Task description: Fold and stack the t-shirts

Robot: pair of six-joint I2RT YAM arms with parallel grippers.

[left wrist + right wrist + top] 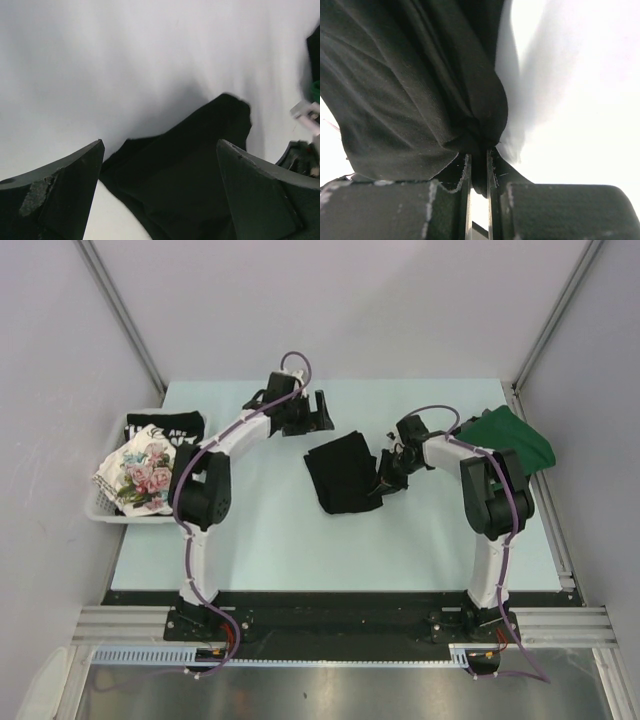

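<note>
A plain black t-shirt, partly folded, lies at the table's middle; it also shows in the left wrist view. My right gripper is shut on the shirt's right edge, with a fold of the black t-shirt pinched between its fingers. My left gripper is open and empty, hovering behind the shirt's far left corner. A dark green t-shirt lies at the table's right edge. A black t-shirt with white lettering and a white floral-print one lie in the basket.
A white slatted plastic basket stands at the table's left edge. The right arm's elbow is next to the green shirt. Grey walls close in the table on three sides.
</note>
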